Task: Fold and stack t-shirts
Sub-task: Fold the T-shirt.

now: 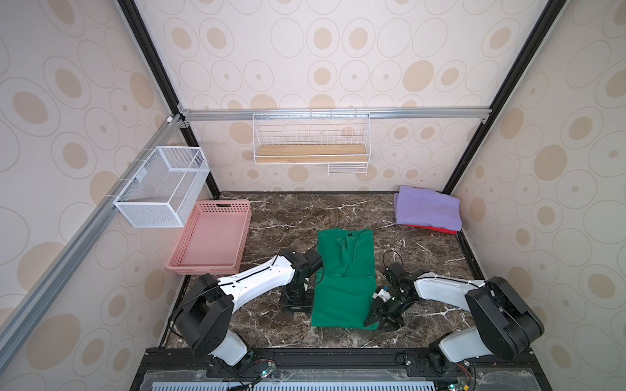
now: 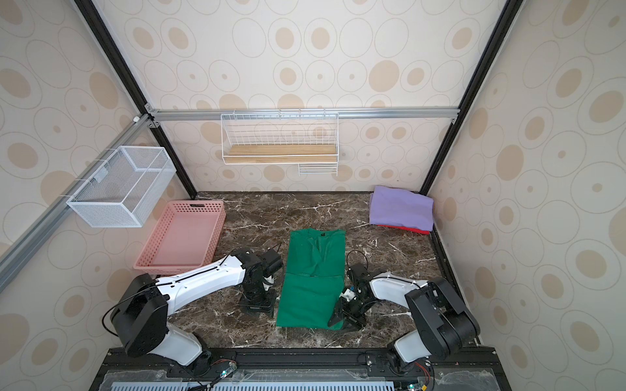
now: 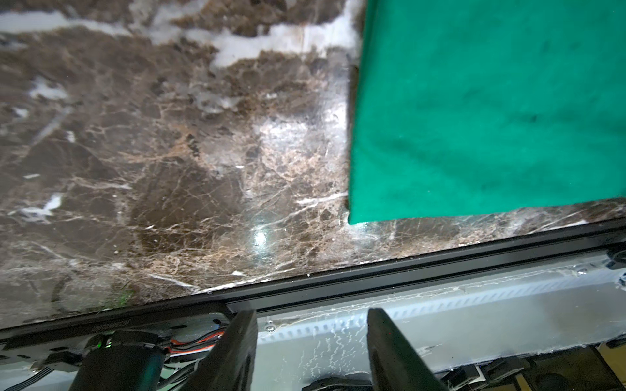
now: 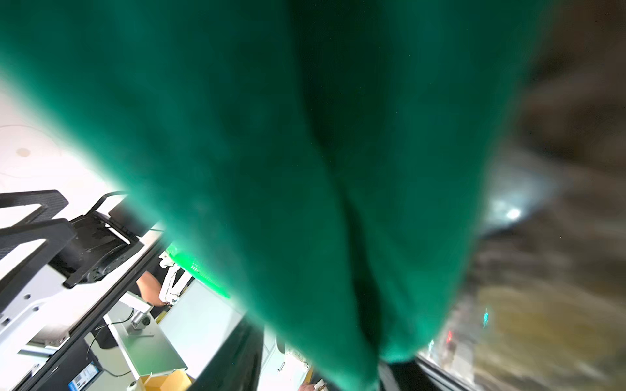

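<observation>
At the far left, a white mesh basket is hanging on the side wall rail, and just below it a pink basket is sitting on the marble tabletop against the left edge.

Next, the left arm is reaching in from the near left corner. The left gripper is hovering just beside the left edge of the green t-shirt without touching it. In the left wrist view its fingers are standing partly apart with nothing between them.

The green t-shirt is lying in the middle of the tabletop, folded into a long narrow strip. Its collar is pointing toward the back wall and its hem toward the near edge.

The right gripper is closing on the near right corner of the green t-shirt. The corner is bunching between its jaws, and in the right wrist view green cloth is draping close across the lens.

In the far right corner, the lavender t-shirt is lying folded on top of the red t-shirt, only a thin red edge of which is showing. Both are well apart from the green one.
</observation>
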